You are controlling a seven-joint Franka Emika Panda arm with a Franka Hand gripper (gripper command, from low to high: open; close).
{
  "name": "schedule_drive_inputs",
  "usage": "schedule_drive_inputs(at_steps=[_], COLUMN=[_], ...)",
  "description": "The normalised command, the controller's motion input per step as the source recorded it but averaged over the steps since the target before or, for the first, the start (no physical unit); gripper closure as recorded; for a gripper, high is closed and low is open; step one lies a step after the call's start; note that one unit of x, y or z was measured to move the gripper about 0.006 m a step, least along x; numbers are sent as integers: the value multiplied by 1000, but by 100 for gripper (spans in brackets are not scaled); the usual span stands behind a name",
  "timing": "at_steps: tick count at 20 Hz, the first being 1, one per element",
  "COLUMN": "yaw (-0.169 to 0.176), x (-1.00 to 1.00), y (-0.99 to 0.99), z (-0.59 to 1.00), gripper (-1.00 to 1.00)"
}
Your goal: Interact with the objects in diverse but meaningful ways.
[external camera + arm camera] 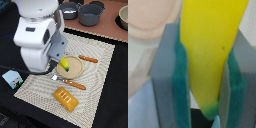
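Banana [210, 55] clamped between tool [208, 95] pads over mat beside plate.

The exterior view looked down from high and some way off, taking in the table [117, 75], the woven mat [95, 75] and the arm; the wrist view sat very close between the jaws, facing the yellow banana [210, 50]; both views shared that banana [64, 64] and the plate [75, 70].

surface: black table [114, 95] | cover: pale woven mat [97, 75]
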Motion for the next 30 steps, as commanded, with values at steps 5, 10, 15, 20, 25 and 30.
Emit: schedule_drive_inputs(at_steps=[5,10,15,20,25,30], yaw=[0,0,0,0,0,0], x=[674,580,442,324,314,321], y=[474,537,633,637,631,658], z=[0,4,43,63,66,18], gripper=[100,100,100,100,100,100])
